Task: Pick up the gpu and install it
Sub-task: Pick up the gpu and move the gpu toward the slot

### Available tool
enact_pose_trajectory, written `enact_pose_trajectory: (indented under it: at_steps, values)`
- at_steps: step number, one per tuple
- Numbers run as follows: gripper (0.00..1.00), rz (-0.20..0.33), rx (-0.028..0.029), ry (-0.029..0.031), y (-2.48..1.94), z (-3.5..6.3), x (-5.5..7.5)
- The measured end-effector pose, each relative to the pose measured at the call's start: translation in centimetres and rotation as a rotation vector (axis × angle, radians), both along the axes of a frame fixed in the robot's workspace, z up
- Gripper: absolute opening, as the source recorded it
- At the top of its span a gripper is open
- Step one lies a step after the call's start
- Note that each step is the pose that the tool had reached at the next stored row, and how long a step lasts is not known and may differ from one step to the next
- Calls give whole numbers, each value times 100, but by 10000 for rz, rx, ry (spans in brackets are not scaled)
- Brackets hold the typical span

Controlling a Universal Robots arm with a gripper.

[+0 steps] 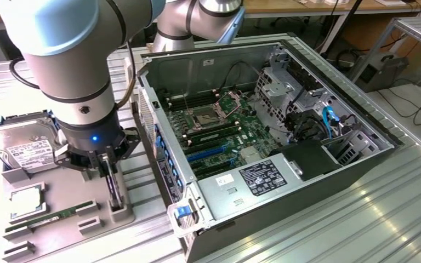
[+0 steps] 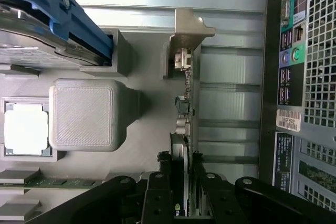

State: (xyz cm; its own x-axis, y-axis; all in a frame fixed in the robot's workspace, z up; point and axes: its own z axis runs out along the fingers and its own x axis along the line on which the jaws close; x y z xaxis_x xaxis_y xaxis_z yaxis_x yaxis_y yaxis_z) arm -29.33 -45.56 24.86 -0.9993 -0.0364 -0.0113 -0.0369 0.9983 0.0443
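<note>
Grey fixture tray beside open PC case, hard drive and CPU nearby, gripper apparently tight on upright gpu.

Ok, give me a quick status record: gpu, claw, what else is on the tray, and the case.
gpu: standing on edge in its slot in the tray, not installed
claw: down at the gpu
tray also holds: hard drive, cpu, memory stick
pc case: side open, motherboard exposed, to the exterior view's right of the tray
</note>
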Motion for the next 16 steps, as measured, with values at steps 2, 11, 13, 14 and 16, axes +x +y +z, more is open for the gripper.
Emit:
enact_pose_trajectory:
  at_steps: [2,11,13,14,16]
  values:
    - [26,0,2,-1,0,51,0]
    - [26,0,45,0,-2,321,2]
    - [26,1,63,-1,-4,413,5]
    - [26,0,69,1,-5,464,7]
    - [26,0,83,1,-9,576,15]
